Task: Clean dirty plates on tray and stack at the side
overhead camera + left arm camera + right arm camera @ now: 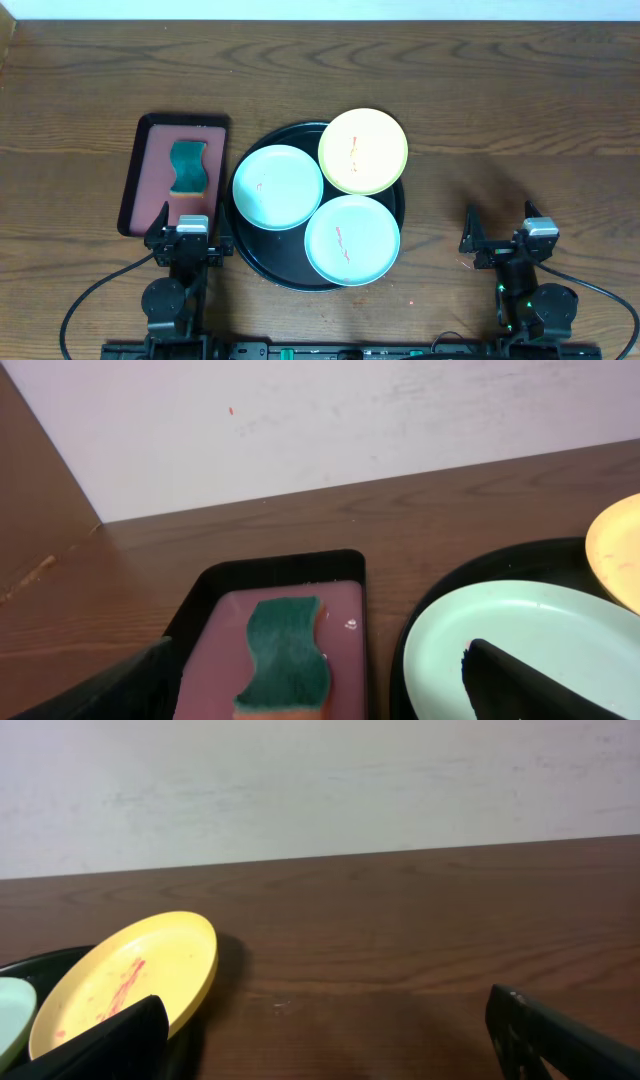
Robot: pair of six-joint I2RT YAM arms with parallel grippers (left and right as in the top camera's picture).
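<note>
The round black tray (262,268) holds three smeared plates: a mint one at left (277,186), a yellow one at the back right (363,150), resting on the tray's rim, and a mint one at the front (352,239). The left wrist view shows the left mint plate (520,635) and the yellow plate's edge (618,550). The right wrist view shows the yellow plate (130,980). My left gripper (187,230) is open and empty, near the tray's front left. My right gripper (500,232) is open and empty over bare table right of the tray.
A small reddish-brown rectangular tray (152,160) left of the black tray holds a green sponge (188,166), also in the left wrist view (288,650). A pale wall runs behind the table's far edge.
</note>
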